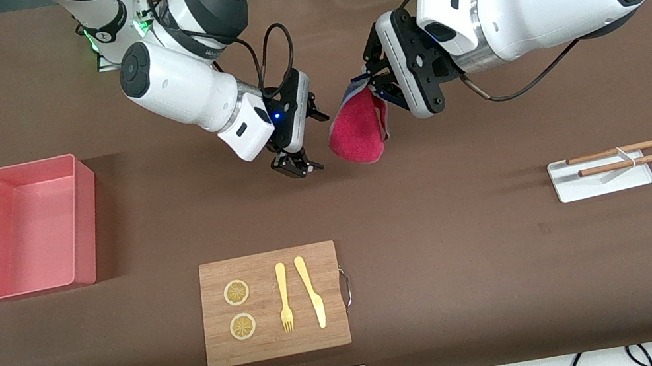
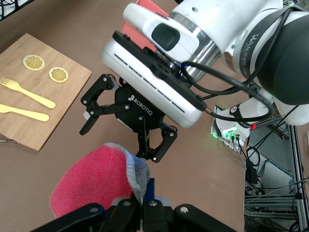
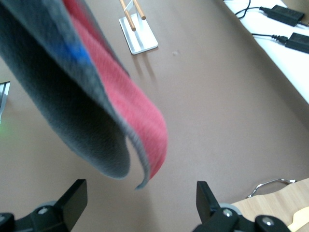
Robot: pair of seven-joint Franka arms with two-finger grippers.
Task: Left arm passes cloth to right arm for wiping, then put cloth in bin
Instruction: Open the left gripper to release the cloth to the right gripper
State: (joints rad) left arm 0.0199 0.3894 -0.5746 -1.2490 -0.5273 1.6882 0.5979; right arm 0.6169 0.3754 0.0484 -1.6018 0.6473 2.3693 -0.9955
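Over the bare brown table, between the two arms, the left gripper pinched the top edge of the cloth, which hung below its fingers, red side toward the board. Just beside the cloth, the right gripper hovered with its fingers spread wide, touching nothing. For a clean handover, the right gripper should probably close on the free lower fold, well apart from the pinch point, before the left lets go. The bin stood toward the right arm's end.
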